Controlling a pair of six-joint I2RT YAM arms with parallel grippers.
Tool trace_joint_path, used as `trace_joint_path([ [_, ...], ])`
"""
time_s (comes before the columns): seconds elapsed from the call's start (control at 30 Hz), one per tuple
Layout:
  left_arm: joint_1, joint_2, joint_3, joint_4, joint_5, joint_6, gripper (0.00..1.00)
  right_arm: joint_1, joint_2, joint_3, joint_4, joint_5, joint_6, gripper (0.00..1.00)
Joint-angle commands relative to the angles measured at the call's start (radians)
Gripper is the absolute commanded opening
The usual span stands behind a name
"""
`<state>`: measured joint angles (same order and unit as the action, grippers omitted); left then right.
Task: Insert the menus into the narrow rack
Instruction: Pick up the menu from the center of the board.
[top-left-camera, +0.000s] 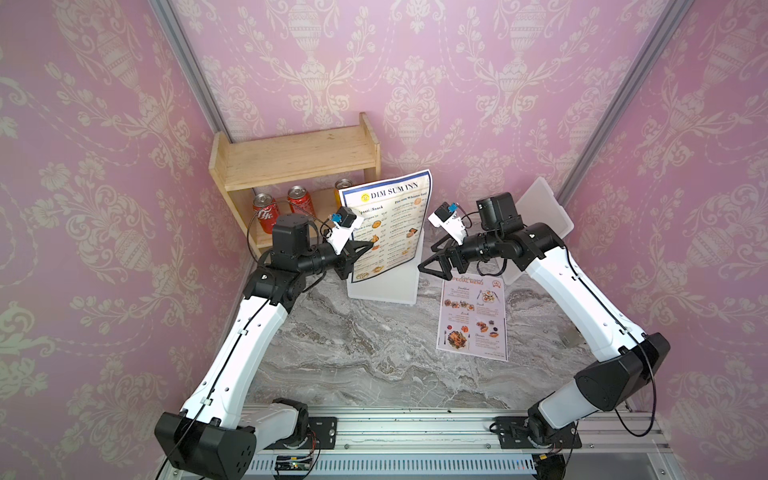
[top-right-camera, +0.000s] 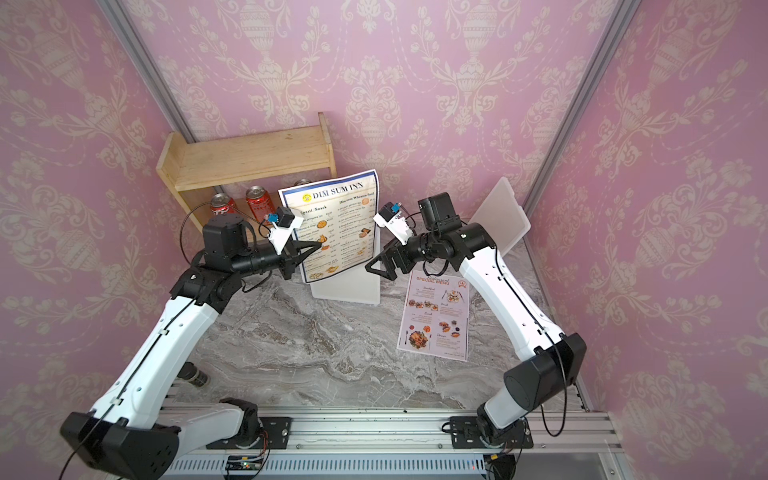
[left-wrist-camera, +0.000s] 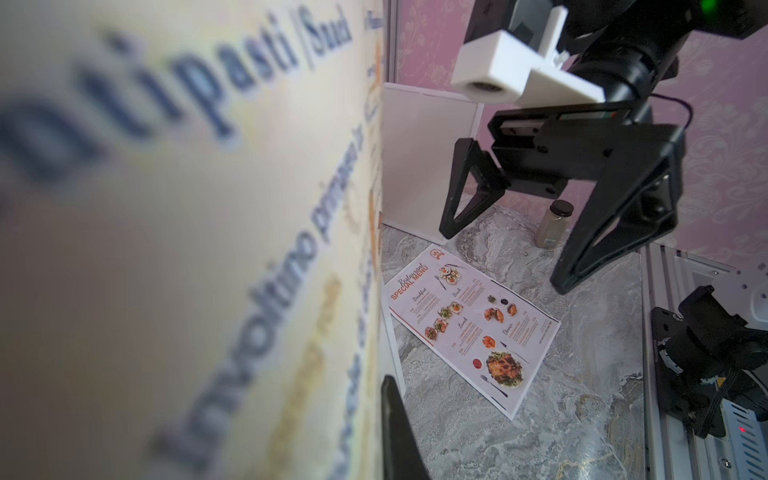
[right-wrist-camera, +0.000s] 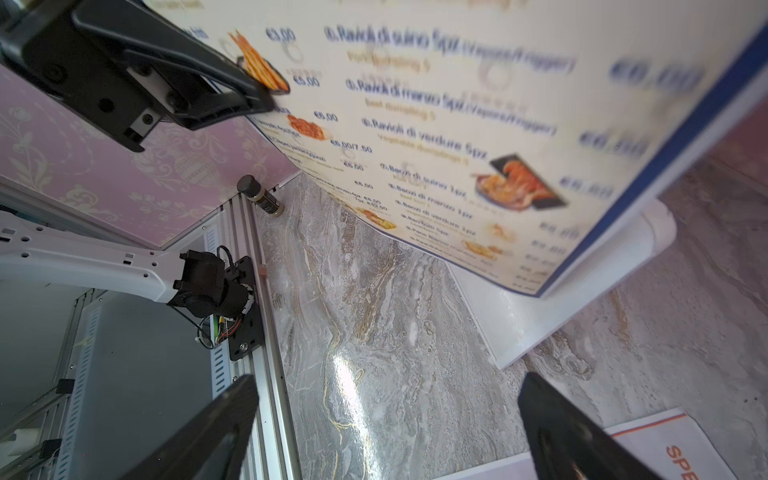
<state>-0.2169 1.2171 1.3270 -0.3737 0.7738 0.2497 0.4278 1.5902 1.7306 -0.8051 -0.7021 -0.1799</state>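
Left pincer (top-left-camera: 368, 247) grips "DIM SUM INN" menu (top-left-camera: 399, 216) — "Antipasti" heading (left-wrist-camera: 174, 95), probably.

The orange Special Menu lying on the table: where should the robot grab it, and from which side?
Probably the long edge facing the right arm. The Special Menu lies flat on the table, a thin sheet with nothing sticking up, so the open right gripper should come in low from that side, slipping one finger under the edge.

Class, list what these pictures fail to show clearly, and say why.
- Third can: both top views, mostly behind the DIM SUM INN menu.
- White rack's slot: top views, same menu covers it.
- Menu print: left wrist view, blurred, too close.
- Special menu: right wrist view, cut by the edge.
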Motion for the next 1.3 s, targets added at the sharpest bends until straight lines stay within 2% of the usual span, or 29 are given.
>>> trace_joint_path([
  [0.0, 0.004, 0.034, 0.066, -0.019, 0.121, 0.024, 0.0, -0.002, 0.044, 0.037, 0.075, -0.043, 0.026, 1.0],
  [0.13, 0.005, 0.072, 0.113, -0.079, 0.124, 0.083, 0.0, -0.007, 0.111, 0.1, 0.089, -0.03, 0.016, 0.99],
  [0.27, 0.006, 0.072, 0.129, -0.134, 0.123, 0.23, 0.0, -0.031, 0.166, 0.16, 0.096, -0.031, 0.014, 0.99],
  [0.37, 0.022, 0.076, 0.154, -0.14, 0.088, 0.277, 0.0, -0.045, 0.183, 0.175, 0.123, -0.045, 0.02, 0.99],
  [0.73, 0.07, 0.193, 0.338, -0.202, 0.179, 0.342, 0.0, -0.051, 0.302, 0.36, 0.076, -0.126, -0.009, 0.99],
  [0.9, 0.081, 0.222, 0.367, -0.235, 0.197, 0.373, 0.0, -0.052, 0.335, 0.433, 0.065, -0.126, -0.029, 0.98],
  [1.1, 0.118, 0.229, 0.376, -0.176, 0.225, 0.339, 0.0, -0.056, 0.415, 0.543, 0.007, -0.175, -0.034, 0.88],
  [1.27, 0.14, 0.267, 0.412, -0.154, 0.24, 0.312, 0.0, -0.055, 0.42, 0.548, 0.001, -0.22, -0.028, 0.69],
])
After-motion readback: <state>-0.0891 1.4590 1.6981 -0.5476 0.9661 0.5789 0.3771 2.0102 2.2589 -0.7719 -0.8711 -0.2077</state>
